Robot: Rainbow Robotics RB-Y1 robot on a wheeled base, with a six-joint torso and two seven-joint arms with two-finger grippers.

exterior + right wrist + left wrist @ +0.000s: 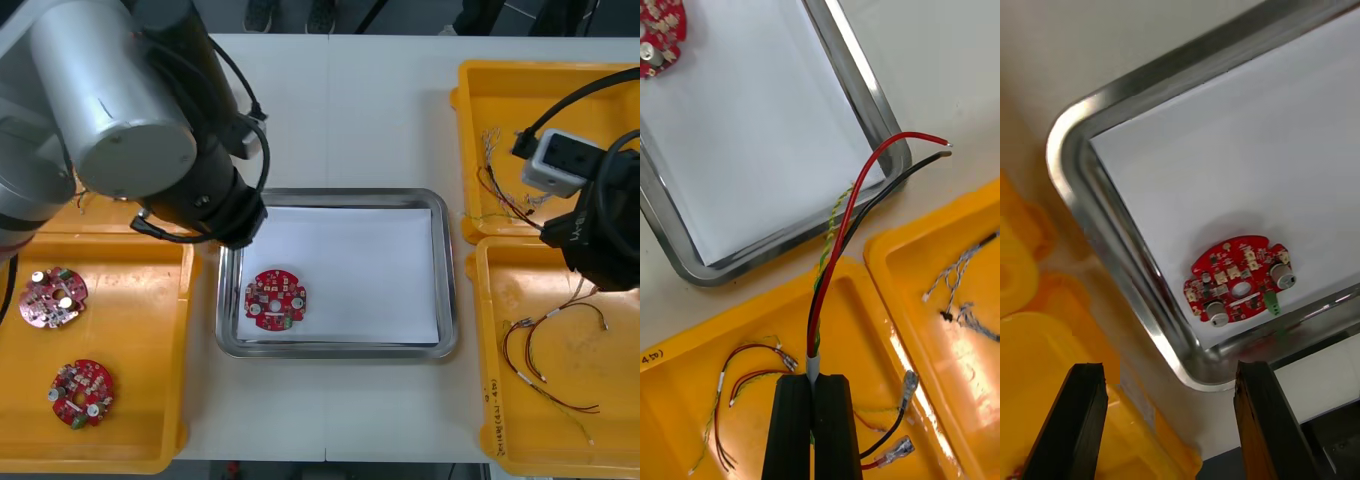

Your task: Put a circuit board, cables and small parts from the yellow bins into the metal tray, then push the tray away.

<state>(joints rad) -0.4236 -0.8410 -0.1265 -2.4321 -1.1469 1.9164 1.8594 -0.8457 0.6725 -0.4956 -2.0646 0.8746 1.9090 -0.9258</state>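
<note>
The metal tray [448, 300], white inside, lies mid-table with one round red circuit board [275, 298] in its near left corner. My left gripper [1169, 397] hovers open above the tray's left rim, its fingers [1071, 420] apart and holding nothing; the circuit board [1238, 279] lies on the white sheet beyond them. My right gripper [818, 382] is shut on a cable bundle [836, 247] of red, black and twisted yellow-green wires, held over the near right yellow bin [685, 375]. The loose wire ends reach toward the tray's corner [895, 161].
Two more circuit boards [52, 297] [80, 392] lie in the near left yellow bin [150, 400]. Red and yellow cables [545, 350] remain in the near right bin, and thin twisted cables [500, 190] in the far right bin [480, 90].
</note>
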